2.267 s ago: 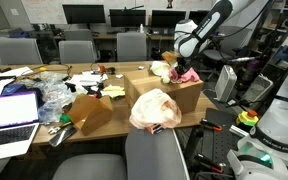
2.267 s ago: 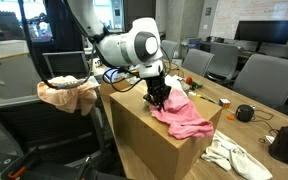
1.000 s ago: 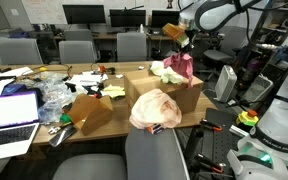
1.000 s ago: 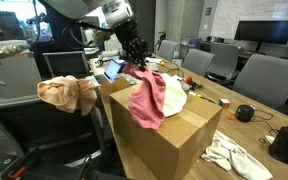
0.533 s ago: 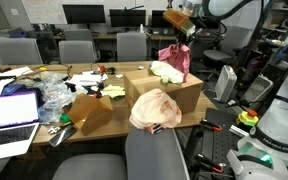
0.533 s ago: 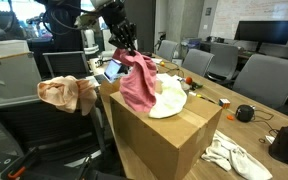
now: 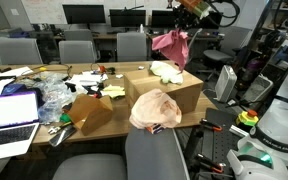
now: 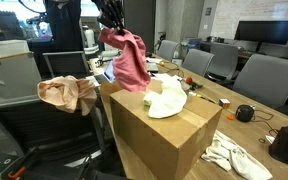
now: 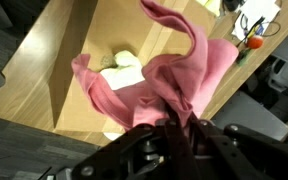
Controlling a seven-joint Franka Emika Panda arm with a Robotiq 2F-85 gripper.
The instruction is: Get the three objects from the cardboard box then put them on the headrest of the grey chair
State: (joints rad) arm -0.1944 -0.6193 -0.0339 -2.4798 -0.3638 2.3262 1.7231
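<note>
Fabric fills the middle of the wrist view: the pink cloth spills from the gripper, whose dark fingers are clenched on a bunched fold of it. Beneath it lies the closed cardboard box, flat brown top showing, with a bit of the yellow-green cloth peeking past the pink one's edge. Only this view looks straight down onto the box, but it cannot tell how high the cloth hangs. Both exterior views supply that: the pink cloth dangles at full length from the gripper, which sits at the very top of the frame. Its lower end comes close to the box's top, though whether it touches cannot be told. They also show the yellow-green cloth lying on the box's flat, closed top. The peach-cream cloth, out of the wrist camera's sight, is draped over the headrest of the grey chair, which stands just beside the box. In an exterior view a smaller cardboard box and an open laptop sit further along. In an exterior view a crumpled white cloth lies on the wooden table beyond the big box.
</note>
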